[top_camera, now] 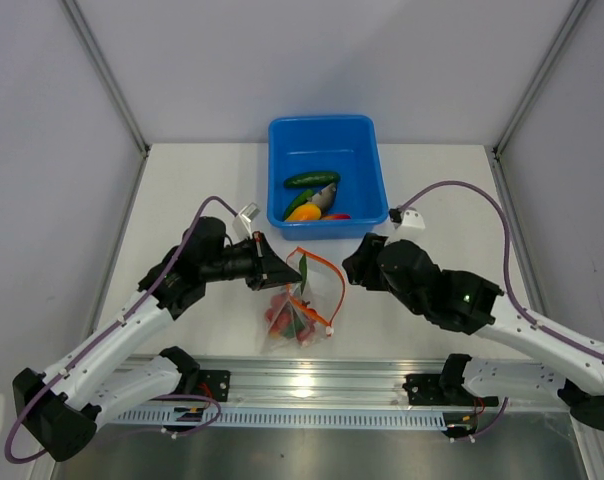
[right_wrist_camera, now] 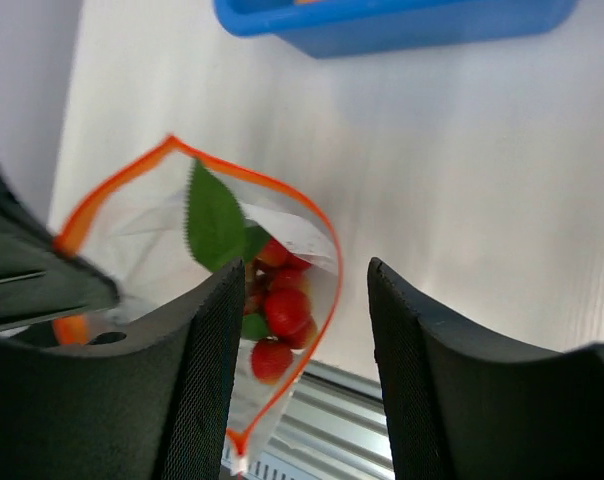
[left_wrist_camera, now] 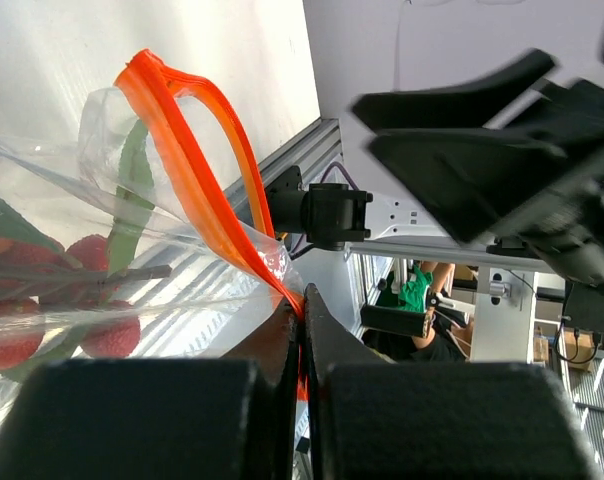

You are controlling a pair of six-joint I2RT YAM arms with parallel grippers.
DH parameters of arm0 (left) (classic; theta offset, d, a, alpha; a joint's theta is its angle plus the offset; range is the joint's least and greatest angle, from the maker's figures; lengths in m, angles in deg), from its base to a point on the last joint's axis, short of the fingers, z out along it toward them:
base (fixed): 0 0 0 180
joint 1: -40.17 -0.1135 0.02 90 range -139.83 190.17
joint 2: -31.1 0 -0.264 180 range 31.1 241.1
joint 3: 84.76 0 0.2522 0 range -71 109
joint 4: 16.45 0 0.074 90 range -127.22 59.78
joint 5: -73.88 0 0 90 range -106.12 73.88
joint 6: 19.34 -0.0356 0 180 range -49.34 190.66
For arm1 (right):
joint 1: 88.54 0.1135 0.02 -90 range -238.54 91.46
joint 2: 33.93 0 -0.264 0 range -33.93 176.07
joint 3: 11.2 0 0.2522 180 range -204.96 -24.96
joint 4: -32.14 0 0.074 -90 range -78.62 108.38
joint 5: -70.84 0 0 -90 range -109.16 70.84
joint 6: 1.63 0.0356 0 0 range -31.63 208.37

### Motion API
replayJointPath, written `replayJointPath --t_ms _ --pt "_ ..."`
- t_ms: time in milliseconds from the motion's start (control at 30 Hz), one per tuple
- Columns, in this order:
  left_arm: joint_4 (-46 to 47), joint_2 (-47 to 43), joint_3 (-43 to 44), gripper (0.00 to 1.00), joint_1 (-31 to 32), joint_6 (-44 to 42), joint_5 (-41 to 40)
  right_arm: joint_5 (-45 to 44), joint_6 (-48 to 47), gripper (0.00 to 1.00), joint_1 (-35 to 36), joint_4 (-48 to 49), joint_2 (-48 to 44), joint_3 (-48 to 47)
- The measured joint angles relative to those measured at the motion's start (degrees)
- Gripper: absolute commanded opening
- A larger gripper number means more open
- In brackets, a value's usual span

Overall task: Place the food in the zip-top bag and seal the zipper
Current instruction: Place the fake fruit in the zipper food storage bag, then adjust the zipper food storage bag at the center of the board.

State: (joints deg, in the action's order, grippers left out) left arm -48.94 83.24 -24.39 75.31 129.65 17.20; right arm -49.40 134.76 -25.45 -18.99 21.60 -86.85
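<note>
the left hand (left_wrist_camera: 302,312) is clamped on the orange zipper (left_wrist_camera: 197,170), holding open the mouth of the zip-top bag (top_camera: 300,305) on the table (top_camera: 182,170). red tomatoes (right_wrist_camera: 282,312) lie inside the bag. the right hand (right_wrist_camera: 304,275), fingers apart and empty, hovers beside the bag. a cucumber (top_camera: 312,180) lies in the blue tub (top_camera: 282,135).

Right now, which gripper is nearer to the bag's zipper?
Left. The left gripper is shut on the zipper at one end of the zip-top bag mouth. The right gripper hangs open by the mouth's other side, holding nothing.
</note>
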Motion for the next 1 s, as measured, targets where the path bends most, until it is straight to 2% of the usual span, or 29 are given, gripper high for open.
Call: replayJointPath --t_ms 200,300,333,400,600,667,767,800,833,1000 --pt "0.0 0.0 0.0 0.01 0.0 0.0 0.2 7.3 -0.5 0.5 -3.5 0.7 3.7 4.1" --pt "0.0 0.0 0.0 0.01 0.0 0.0 0.4 10.1 -0.9 0.42 -3.5 2.2 6.3 4.3" --pt "0.0 0.0 0.0 0.01 0.0 0.0 0.4 10.8 -1.0 0.35 -3.5 2.8 6.9 4.5" --pt "0.0 0.0 0.0 0.01 0.0 0.0 0.5 12.1 -1.1 0.31 -3.4 3.5 7.7 5.0" --pt "-1.0 -0.1 0.0 0.0 0.0 -0.3 0.4 13.0 -1.0 0.33 -3.4 4.0 8.3 5.5" --pt "-1.2 -0.1 0.0 0.01 0.0 -0.5 0.4 12.9 -1.0 0.31 -3.4 4.0 8.3 5.5" --pt "-1.5 -0.2 0.0 0.01 0.0 -0.5 0.4 12.9 -1.2 0.16 -3.4 4.0 8.6 5.6" --pt "-1.5 -0.2 0.0 0.01 0.0 -0.6 0.5 13.0 -1.2 0.07 -3.4 4.1 9.0 5.6" --pt "-1.5 -0.2 0.0 0.01 0.0 -0.7 0.5 13.0 -1.4 0.02 -3.4 4.3 9.4 5.7" --pt "-4.2 1.0 1.0 0.01 0.0 -3.1 1.6 13.0 -2.3 0.0 -3.4 5.1 12.6 5.7"
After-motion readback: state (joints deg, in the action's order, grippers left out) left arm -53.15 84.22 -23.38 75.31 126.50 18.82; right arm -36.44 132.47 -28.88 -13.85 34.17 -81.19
